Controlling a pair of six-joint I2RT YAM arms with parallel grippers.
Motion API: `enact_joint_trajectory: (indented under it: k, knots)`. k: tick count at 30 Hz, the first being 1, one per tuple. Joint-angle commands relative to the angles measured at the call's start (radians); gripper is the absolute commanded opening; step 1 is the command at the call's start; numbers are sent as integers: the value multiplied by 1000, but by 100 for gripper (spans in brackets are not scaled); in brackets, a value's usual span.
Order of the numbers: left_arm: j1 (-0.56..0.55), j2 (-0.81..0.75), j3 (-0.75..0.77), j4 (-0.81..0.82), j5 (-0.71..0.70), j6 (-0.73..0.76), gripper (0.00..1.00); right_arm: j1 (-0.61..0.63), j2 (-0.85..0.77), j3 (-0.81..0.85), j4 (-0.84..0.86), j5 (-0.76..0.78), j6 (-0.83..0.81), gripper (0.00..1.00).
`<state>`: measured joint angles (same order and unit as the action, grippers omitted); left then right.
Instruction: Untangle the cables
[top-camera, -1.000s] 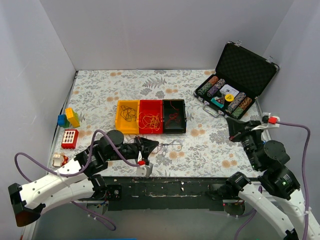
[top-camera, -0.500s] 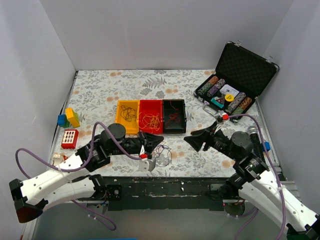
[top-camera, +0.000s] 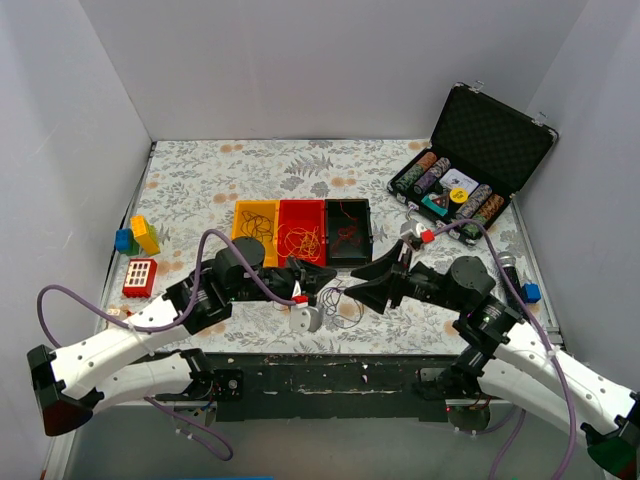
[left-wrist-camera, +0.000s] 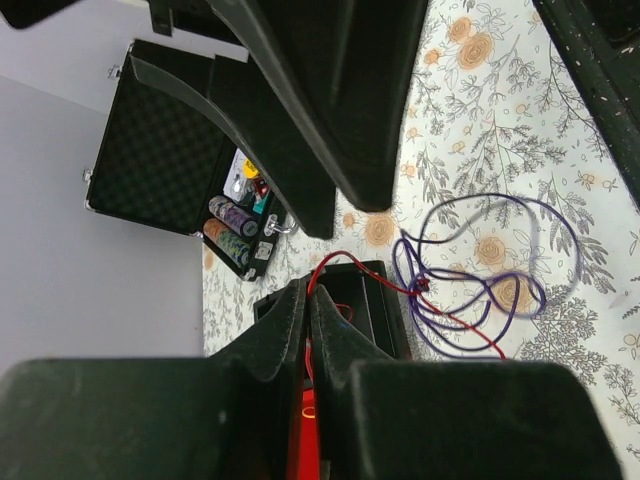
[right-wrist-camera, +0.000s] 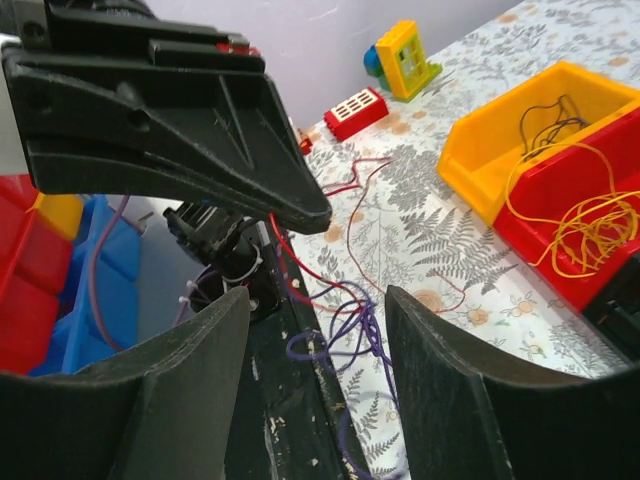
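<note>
Three bins stand in a row on the tabletop (top-camera: 200, 190) in the overhead view. The yellow bin (top-camera: 238, 240) holds dark strands (top-camera: 258, 226), the red bin (top-camera: 300, 205) orange-yellow strands (top-camera: 300, 240), and the black bin (top-camera: 368, 240) red strands (top-camera: 346, 234). That much looks sorted. Just in front of the bins a small tangle (top-camera: 335, 303) hangs from the left gripper, with the left gripper (top-camera: 328, 273) and the right gripper (top-camera: 358, 283) facing nose to nose above it.

The left wrist view shows that arm's jaws pressed together on a red cable (left-wrist-camera: 375, 272). It runs out from their tips into the loops of a purple cable (left-wrist-camera: 445, 310) hanging above the tabletop, and the two cross there.

In the right wrist view its own jaws stand wide apart and empty. The purple loops hang below and between them, and the red line hangs from the other arm's tip. By my reading, this red-and-purple pair is what is left to part and bin.
</note>
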<state>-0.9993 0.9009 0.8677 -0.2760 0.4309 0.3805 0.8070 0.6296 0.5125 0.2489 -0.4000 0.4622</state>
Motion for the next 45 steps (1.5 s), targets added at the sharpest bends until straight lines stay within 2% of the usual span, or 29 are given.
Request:
enact_joint_trajectory:
  k: [1, 7, 10, 17, 21, 24, 28, 29, 31, 32, 34, 38, 41, 45]
  knots:
    - [-9, 10, 56, 14, 5, -34, 0, 50, 25, 29, 70, 30, -42, 64]
    - [-13, 21, 76, 14, 17, -69, 0, 118, 50, 27, 99, 225, -77, 62]
    - [-15, 24, 88, 15, 19, -89, 0, 149, 71, 38, 141, 294, -96, 58]
    - [-16, 27, 119, 24, 19, -95, 0, 155, 157, 26, 185, 302, -39, 24]
    - [-16, 23, 126, 44, 3, -95, 0, 162, 137, -26, 199, 303, -2, 19]
    - [-16, 16, 134, 49, 2, -91, 0, 167, 92, -52, 181, 306, 18, 19]
    - [-16, 9, 131, 49, -9, -86, 0, 167, 13, -66, 119, 316, 35, 25]
    - [-16, 4, 125, 50, -12, -84, 0, 167, -8, -69, 109, 316, 38, 28]
    - [-16, -3, 113, 49, -12, -81, 0, 167, -39, -78, 90, 306, 49, 44]
    - [-16, -8, 111, 49, -12, -78, 0, 167, -53, -80, 83, 300, 50, 49]
    - [-16, -10, 109, 49, -8, -77, 0, 167, -73, -86, 67, 305, 56, 53]
    - [-16, -7, 120, 49, -6, -83, 0, 167, -94, -85, 49, 328, 55, 53]
    - [-15, -8, 132, 46, -6, -84, 0, 167, -105, -72, 20, 358, 43, 48]
    - [-16, -10, 139, 37, -6, -84, 0, 167, -128, -49, -29, 394, 6, 49]
